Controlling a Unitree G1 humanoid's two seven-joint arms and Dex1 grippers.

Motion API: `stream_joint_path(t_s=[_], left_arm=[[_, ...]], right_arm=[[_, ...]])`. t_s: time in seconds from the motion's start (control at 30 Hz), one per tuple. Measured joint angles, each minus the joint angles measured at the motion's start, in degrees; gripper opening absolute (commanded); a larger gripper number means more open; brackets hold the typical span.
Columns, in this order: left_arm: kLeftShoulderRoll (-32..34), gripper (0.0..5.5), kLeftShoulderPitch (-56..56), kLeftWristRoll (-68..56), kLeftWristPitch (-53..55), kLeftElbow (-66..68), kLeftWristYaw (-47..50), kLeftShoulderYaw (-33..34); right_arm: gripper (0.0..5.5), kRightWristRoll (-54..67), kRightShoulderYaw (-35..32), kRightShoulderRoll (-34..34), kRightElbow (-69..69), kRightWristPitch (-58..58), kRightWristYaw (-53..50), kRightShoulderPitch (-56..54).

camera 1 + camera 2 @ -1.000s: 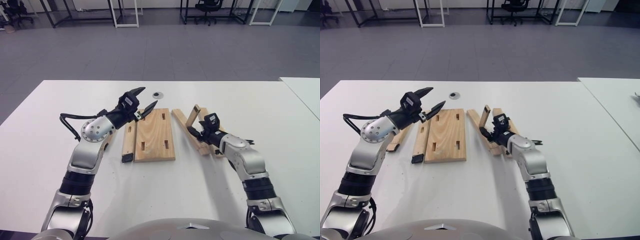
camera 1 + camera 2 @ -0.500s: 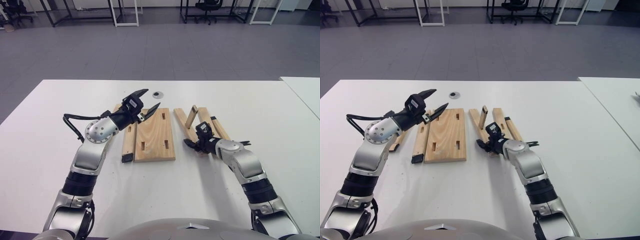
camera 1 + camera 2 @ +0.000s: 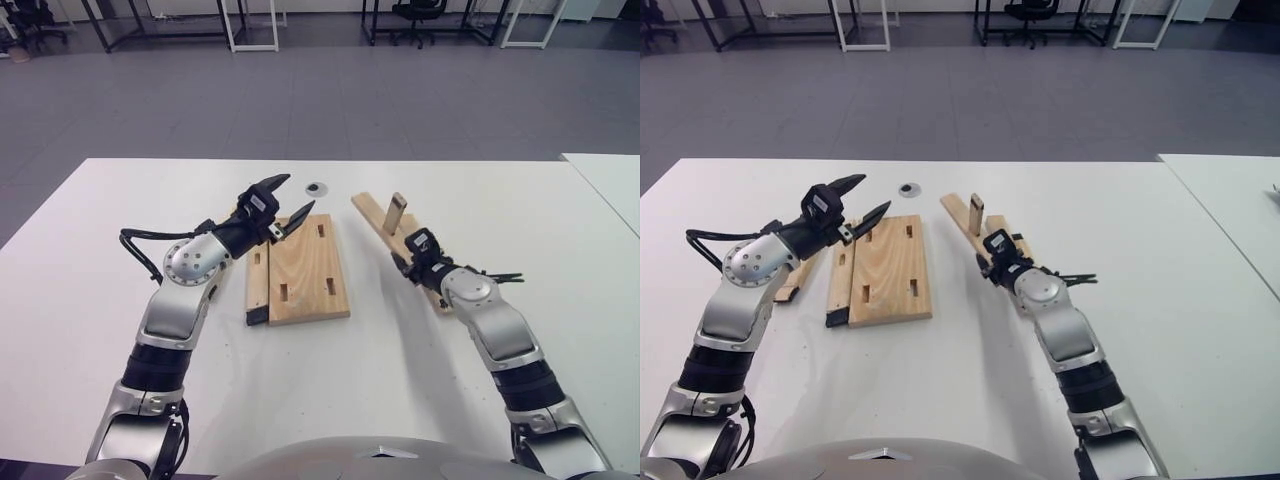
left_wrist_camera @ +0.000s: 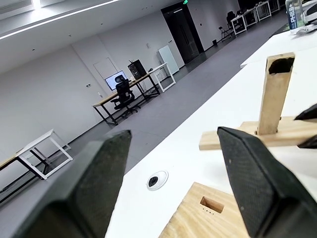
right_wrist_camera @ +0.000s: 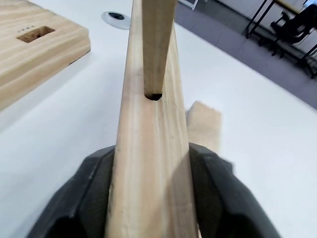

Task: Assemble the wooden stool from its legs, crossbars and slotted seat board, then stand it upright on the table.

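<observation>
The slotted seat board lies flat at the table's middle, with one leg lying along its left edge and another piece farther left. My left gripper hovers open over the board's far left corner, holding nothing. To the right of the board, my right gripper is shut on a wooden leg that points toward the far side. A short crossbar stands upright out of that leg's slot. A second leg lies on the table just beyond the held one.
A round grommet sits in the table beyond the board. White table surface stretches wide on both sides and in front. A second table's edge shows at the far right.
My right gripper has turned the leg so its crossbar now stands upright instead of leaning, and carried it farther away from me. The left gripper dipped a little and came back, still open.
</observation>
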Motion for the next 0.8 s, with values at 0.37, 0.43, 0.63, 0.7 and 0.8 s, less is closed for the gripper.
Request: stream_joint_path(t_s=[0.37,0.43,0.63,0.7,0.8], left_arm=[[-5.3,3.18,2.7,-11.8,6.9,0.0,3.3,7.4],[-7.0,3.18,3.0,-16.1,9.5,0.1,3.8,9.6],[-11.7,3.18,8.5,-41.4,26.7,-3.5,2.6,15.1],[-11.8,3.18,9.1,-45.0,29.0,-3.8,3.3,16.3],[-12.6,3.18,9.3,-48.1,30.8,-5.1,4.7,17.0]], right_arm=[[2.09,-9.1,6.4,-1.2,-4.7,-17.3,0.9,1.6],[2.09,-7.0,6.3,-0.5,-5.7,-18.9,3.0,2.0],[2.09,5.8,4.1,1.2,-11.4,-20.1,12.5,2.9],[2.09,8.6,3.6,1.4,-11.8,-19.0,14.8,3.4],[2.09,11.2,3.6,0.6,-13.1,-18.1,18.5,4.0]])
